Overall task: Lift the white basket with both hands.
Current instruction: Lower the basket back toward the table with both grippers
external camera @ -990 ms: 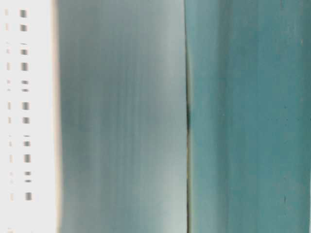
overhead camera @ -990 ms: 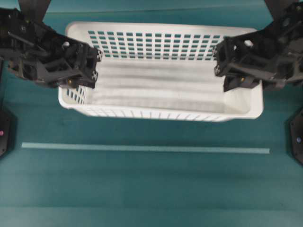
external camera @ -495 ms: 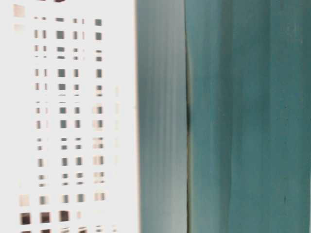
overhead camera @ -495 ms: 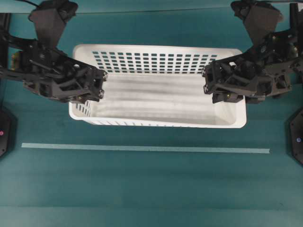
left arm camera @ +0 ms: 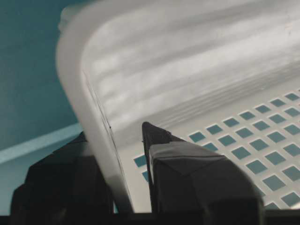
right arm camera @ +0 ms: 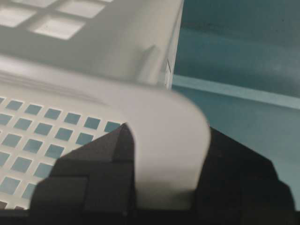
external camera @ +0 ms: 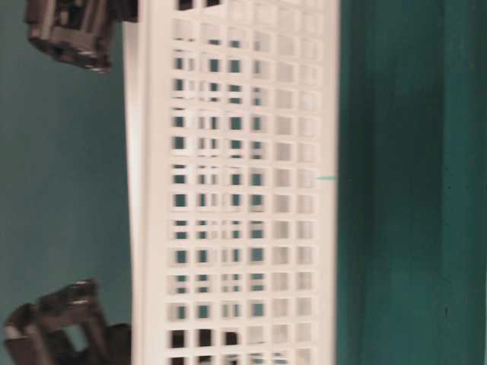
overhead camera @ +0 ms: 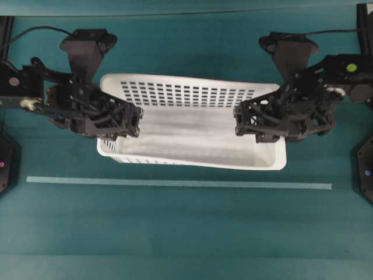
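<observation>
The white basket [overhead camera: 192, 137] hangs between my two grippers over the green table, slightly skewed in the overhead view. My left gripper [overhead camera: 119, 125] is shut on its left end wall, and my right gripper [overhead camera: 256, 125] is shut on its right end wall. In the left wrist view the rolled rim [left arm camera: 79, 84] runs between the fingers of the left gripper [left arm camera: 115, 136], one finger inside and one outside. The right gripper [right arm camera: 166, 136] pinches the rim [right arm camera: 159, 117] the same way. The table-level view shows the perforated side wall [external camera: 236, 190]; I cannot tell whether the floor touches the table.
A pale strip of tape [overhead camera: 175, 183] lies across the table in front of the basket. Black bases stand at the left edge [overhead camera: 4, 163] and right edge [overhead camera: 366, 172]. Black arm parts [external camera: 76, 30] [external camera: 61, 327] show beside the basket's rim.
The basket looks smaller from overhead and has come into the table-level view: both grippers have carried it down, away from the overhead camera, holding the same grip.
</observation>
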`<state>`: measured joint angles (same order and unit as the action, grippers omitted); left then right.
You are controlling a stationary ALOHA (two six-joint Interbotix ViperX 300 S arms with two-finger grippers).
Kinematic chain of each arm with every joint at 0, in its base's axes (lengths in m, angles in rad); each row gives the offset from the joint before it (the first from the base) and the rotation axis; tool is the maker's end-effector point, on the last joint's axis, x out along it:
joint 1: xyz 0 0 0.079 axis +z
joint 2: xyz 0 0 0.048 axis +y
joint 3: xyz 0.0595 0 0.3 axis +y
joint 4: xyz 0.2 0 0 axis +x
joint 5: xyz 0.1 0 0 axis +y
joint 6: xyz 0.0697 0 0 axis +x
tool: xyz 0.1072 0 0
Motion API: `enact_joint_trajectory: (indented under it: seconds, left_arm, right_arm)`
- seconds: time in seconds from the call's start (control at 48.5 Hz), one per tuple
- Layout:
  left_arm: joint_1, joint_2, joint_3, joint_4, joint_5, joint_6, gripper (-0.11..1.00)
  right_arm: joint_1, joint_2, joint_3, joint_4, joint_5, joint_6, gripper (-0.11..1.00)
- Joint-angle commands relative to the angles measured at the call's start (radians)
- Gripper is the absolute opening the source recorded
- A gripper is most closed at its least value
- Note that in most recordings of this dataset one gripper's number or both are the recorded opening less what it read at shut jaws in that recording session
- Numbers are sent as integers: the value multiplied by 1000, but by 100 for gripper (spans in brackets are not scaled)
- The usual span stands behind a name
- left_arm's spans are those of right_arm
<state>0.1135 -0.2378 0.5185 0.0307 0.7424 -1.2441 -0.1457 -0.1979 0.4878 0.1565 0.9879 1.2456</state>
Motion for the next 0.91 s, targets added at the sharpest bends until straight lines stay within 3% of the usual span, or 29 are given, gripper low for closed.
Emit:
enact_joint_trajectory:
  seconds: [0.0,0.289,0.887]
  left_arm:
    - [-14,25,-11,5,-97,29,9]
    - [-23,60,46,5,-120,29,8]
    - [-32,167,92,6,-219,25,8]
  right_arm:
    - [38,40,-2,12,-78,-58,18]
    - [41,64,71,12,-189,-58,18]
    - [80,178,84,12,-270,-60,18]
